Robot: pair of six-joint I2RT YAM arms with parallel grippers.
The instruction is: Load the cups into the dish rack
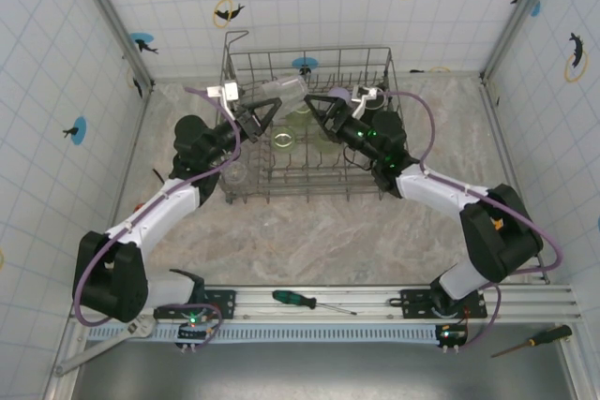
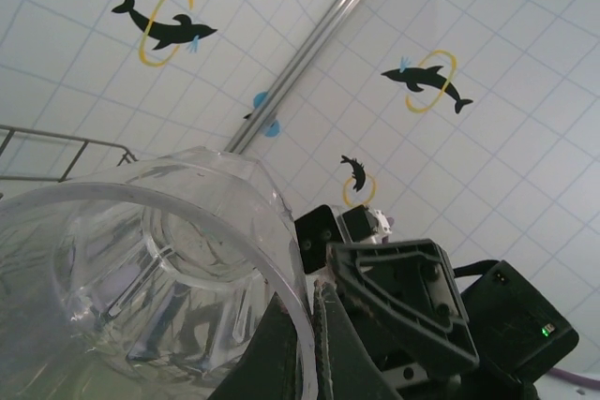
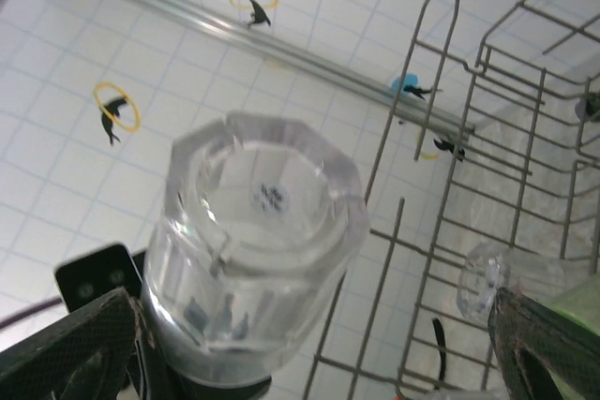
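**Clear cup held over the grey rack**

Clear plastic catches our eye first. A clear cup (image 1: 284, 93) hangs tipped on its side above the far half of the dish rack (image 1: 309, 196). Its mouth is turned to the left arm and its faceted base to the right arm.

The left fingers (image 1: 255, 119) are closed tight on it. In the left wrist view we see the cup (image 2: 141, 269) close up, its rim wall pinched between them at the lower edge of the picture.

The right fingers (image 1: 328, 110) are spread as wide as they go and face the cup from the other side. From the right wrist we look straight at the cup's base (image 3: 258, 231), with one dark finger (image 3: 80, 348) low on the left and the other low on the right. We cannot tell whether either one touches the cup, and they hold nothing.

The rack stands on the marbled surface (image 1: 328, 241), towards its far side. Green cups (image 1: 282, 140) stand among its tines under the two arms. Another clear cup (image 3: 483, 288) sits lower among the wires.
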